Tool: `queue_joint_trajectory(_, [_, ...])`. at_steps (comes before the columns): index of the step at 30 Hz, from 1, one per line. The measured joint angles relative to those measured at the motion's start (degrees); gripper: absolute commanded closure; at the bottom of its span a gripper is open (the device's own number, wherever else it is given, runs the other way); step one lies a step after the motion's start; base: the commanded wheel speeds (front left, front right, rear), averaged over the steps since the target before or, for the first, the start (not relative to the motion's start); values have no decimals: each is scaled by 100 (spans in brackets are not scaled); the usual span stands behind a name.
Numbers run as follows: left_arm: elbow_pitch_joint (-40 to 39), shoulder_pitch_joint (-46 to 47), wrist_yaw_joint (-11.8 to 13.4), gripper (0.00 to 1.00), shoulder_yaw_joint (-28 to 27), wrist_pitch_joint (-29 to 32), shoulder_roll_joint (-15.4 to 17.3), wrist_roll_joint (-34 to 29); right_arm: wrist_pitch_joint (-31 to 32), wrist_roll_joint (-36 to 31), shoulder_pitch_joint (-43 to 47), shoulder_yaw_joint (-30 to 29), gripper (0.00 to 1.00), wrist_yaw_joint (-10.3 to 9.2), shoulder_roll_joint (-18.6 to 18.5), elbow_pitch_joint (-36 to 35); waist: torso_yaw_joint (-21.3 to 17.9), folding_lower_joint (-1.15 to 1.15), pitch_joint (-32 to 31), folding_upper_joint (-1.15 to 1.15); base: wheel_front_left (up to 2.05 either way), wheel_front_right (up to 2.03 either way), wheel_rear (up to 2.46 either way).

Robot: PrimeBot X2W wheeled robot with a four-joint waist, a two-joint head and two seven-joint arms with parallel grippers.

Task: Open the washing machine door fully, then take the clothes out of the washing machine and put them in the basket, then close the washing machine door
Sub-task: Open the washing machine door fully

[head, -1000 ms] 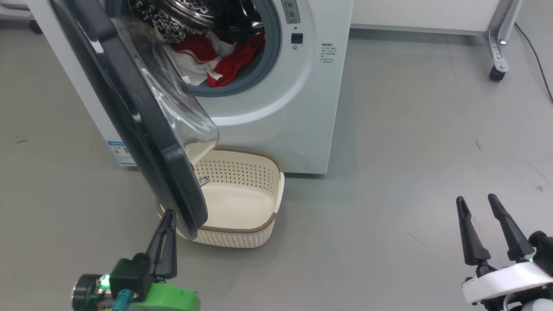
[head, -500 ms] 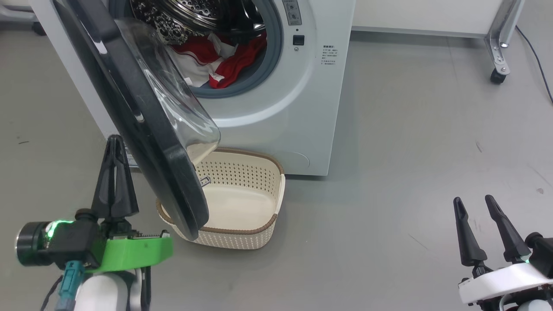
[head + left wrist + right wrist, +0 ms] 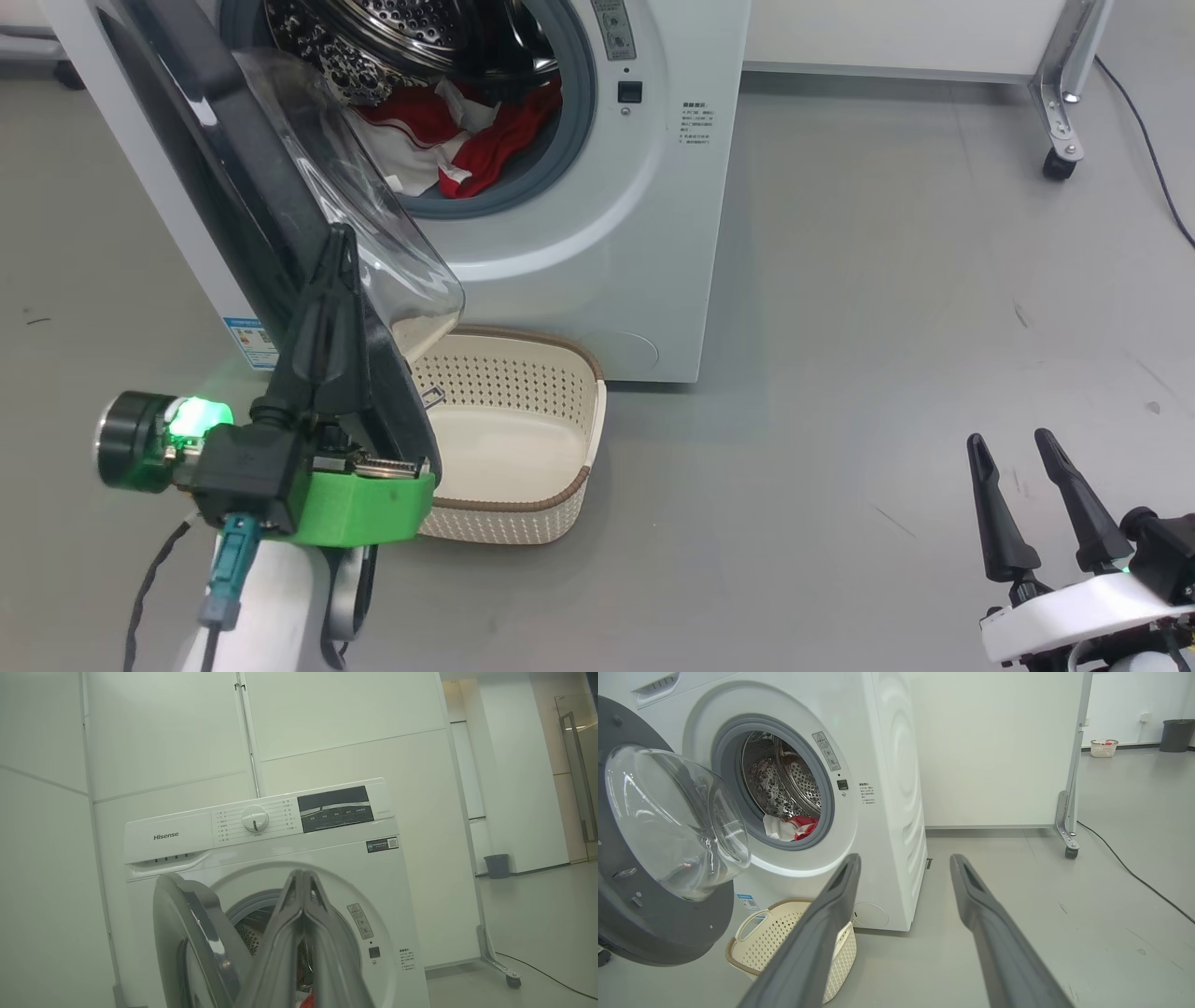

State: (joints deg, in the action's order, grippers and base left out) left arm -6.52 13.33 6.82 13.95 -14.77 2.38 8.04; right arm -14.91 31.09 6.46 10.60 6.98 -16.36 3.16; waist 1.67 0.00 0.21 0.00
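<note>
The white washing machine point(image 3: 597, 215) stands with its washing machine door point(image 3: 233, 187) swung partly open, the glass bowl point(image 3: 383, 224) hanging over the basket. Red and white clothes point(image 3: 448, 140) lie in the drum mouth. The cream basket point(image 3: 583, 359) sits on the floor below the porthole. My left gripper point(image 3: 339, 238) is shut with nothing in it and rises in front of the door's lower ring; I cannot tell whether it touches. In the left wrist view the shut left gripper point(image 3: 301, 873) points at the drum, with the door point(image 3: 187, 924) to its left. My right gripper point(image 3: 1010, 437) stands open over bare floor at the lower right. In the right wrist view it point(image 3: 906, 858) points towards the machine's side point(image 3: 896, 779).
A wheeled metal frame leg point(image 3: 1060, 112) and a black cable point(image 3: 1148, 140) lie at the back right. A white wall panel runs behind the machine. Another small basket point(image 3: 1104, 747) and a dark bin point(image 3: 1175, 735) stand far off. Grey floor spreads to the right of the machine.
My left gripper went from under the door's bottom edge out to the left, then up and right against the door's lower ring. The camera shifted slightly. The right arm has stayed put.
</note>
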Motion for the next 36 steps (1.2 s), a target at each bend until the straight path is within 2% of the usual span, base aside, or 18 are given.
queue_joint_trajectory(5, [387, 21, 0, 100, 281, 62, 0, 59, 0, -2, -1, 37, 0, 0, 9, 26, -63, 0, 2, 0, 0, 0, 0])
queue_joint_trajectory(17, [1191, 19, 0, 100, 559, 411, 0, 122, 0, -51, -15, 292, 0, 0, 13, 70, -371, 0, 101, 0, 0, 0, 0])
queue_joint_trajectory(24, [1785, -40, 0, 100, 55, 680, -5, 51, 0, -38, -58, 322, 0, 1, -4, 71, -582, 0, 171, 0, 0, 0, 0])
queue_joint_trajectory(36, [2305, -101, 0, 100, 56, 767, -13, 209, 0, 13, -63, 265, 0, 1, -30, 92, -749, 0, 245, 0, 0, 0, 0])
